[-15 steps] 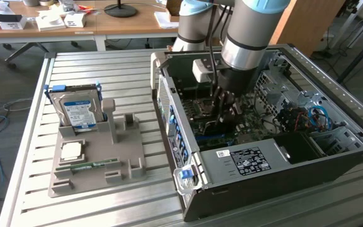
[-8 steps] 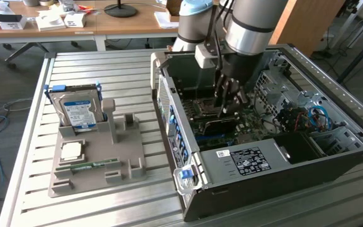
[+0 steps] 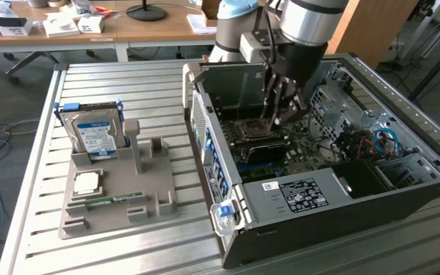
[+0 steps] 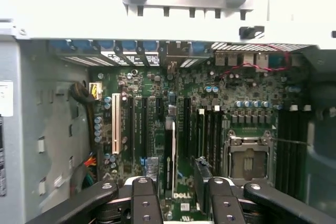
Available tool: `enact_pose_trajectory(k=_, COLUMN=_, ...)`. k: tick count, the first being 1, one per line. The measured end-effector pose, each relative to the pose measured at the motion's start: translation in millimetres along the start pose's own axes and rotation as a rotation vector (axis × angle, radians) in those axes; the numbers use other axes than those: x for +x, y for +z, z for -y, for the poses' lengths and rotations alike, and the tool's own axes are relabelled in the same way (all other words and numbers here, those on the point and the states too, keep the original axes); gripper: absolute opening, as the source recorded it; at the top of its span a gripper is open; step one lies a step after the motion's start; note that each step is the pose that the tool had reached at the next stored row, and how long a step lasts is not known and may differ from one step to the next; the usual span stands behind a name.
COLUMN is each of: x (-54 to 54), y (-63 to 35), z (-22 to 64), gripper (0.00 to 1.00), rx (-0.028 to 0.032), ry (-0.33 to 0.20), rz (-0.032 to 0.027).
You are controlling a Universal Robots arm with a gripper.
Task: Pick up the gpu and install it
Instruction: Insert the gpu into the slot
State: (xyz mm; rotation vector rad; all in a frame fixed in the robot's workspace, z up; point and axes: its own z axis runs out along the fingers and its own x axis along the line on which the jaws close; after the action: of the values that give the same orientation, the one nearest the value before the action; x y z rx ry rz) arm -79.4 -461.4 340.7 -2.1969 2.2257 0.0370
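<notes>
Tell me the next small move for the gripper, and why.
Probably lift the gripper straight up with its jaws open. The gpu stands edge-on in a motherboard slot between the open fingers, untouched by them, and the case walls are close, so sideways travel risks a knock. Whether it is fully seated I cannot tell.

Exterior cam is high, angled down on the open PC case and table. Wrist cam sits close inside, facing the motherboard. Both share it.
</notes>
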Motion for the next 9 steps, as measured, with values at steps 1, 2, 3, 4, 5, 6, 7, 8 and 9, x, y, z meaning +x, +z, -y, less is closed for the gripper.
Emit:
enact_pose_trajectory(k=1, x=-0.1, y=-4.2, z=0.0, gripper=0.41, rx=0.0000, ry=0.000, rz=0.0001)
enact_pose_trajectory(k=2, x=-0.2, y=-8.3, z=0.0, gripper=0.41, rx=0.0000, ry=0.000, rz=0.0000)
enact_pose_trajectory(k=3, x=-0.3, y=-12.2, z=0.0, gripper=0.41, rx=0.0001, ry=0.000, rz=0.0001)
enact_pose_trajectory(k=4, x=-0.4, y=-16.1, z=0.0, gripper=0.41, rx=-0.0001, ry=0.000, rz=0.0000)
enact_pose_trajectory(k=5, x=-0.5, y=-19.8, z=0.0, gripper=0.41, rx=0.0000, ry=0.000, rz=0.0000)
enact_pose_trajectory(k=6, x=-0.6, y=-23.2, z=0.0, gripper=0.41, rx=0.0000, ry=0.000, rz=0.0000)
enact_pose_trajectory(k=7, x=-0.7, y=-26.8, z=0.0, gripper=0.41, rx=0.0000, ry=0.000, rz=0.0000)
enact_pose_trajectory(k=8, x=-0.8, y=-29.9, z=0.0, gripper=0.41, rx=0.0000, ry=0.000, rz=0.0001)
enact_pose_trajectory(k=9, x=-0.9, y=-32.8, z=0.0, gripper=0.41, rx=0.0000, ry=0.000, rz=0.0001)
